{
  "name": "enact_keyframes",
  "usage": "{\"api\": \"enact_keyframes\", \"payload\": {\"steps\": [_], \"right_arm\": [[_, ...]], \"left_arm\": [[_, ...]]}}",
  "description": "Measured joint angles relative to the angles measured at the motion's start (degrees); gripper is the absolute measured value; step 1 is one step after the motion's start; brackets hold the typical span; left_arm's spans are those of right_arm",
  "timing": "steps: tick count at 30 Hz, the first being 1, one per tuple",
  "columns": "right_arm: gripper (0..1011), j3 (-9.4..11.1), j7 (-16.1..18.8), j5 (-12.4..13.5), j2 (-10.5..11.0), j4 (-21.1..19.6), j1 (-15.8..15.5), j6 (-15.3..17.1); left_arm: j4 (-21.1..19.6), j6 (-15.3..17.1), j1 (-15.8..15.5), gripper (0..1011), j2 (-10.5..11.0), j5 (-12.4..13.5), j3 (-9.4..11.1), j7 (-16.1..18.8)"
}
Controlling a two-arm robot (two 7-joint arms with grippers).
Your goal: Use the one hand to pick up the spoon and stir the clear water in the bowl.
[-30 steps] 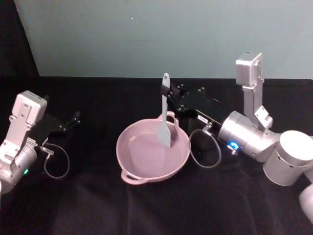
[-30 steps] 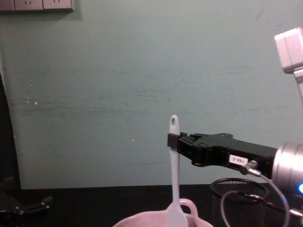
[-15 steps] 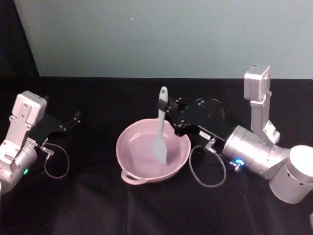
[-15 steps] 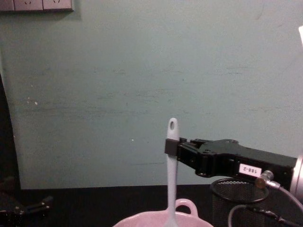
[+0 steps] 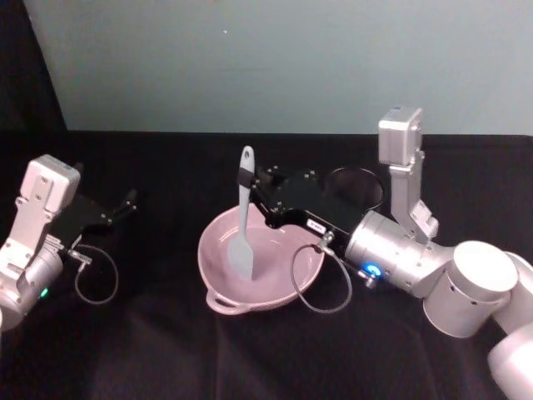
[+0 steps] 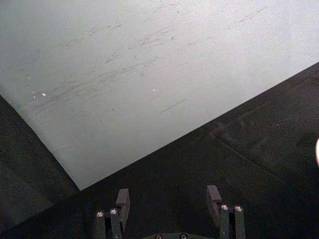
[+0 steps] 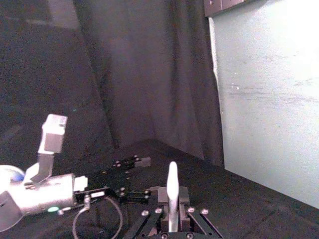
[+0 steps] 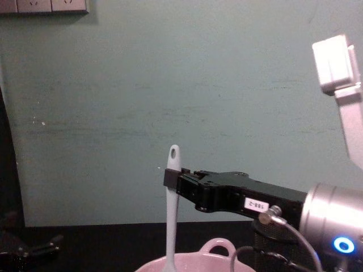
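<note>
Right gripper [image 5: 251, 185] clamps spoon [image 5: 243, 227]; scoop in bowl [image 5: 213, 280]; left gripper [image 6: 168, 201] parked

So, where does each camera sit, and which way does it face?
Head view: up high, looking down on the table; left arm, right claw holding spoon in bowl.
Chest view: lower, facing wall; right arm.
Left wrist view: behind open left claw, facing wall.
Right wrist view: behind right claw, facing left arm.
Head and chest share spoon, bowl.
</note>
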Motion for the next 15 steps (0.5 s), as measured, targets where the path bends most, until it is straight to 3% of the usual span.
{"api": "enact_keyframes", "payload": {"steps": [7,15], "right_arm": [[122,0.4,-0.7,0.1,-2.6,5.4,3.1,-0.9],[122,1.5,-2.0,-1.4,-3.2,7.6,4.3,-2.9]], "left_arm": [[0.0,0.0,0.0,1011,0.0,0.0,0.0,0.0],[0.0,0.0,0.0,1011,0.0,0.0,0.0,0.0]]}}
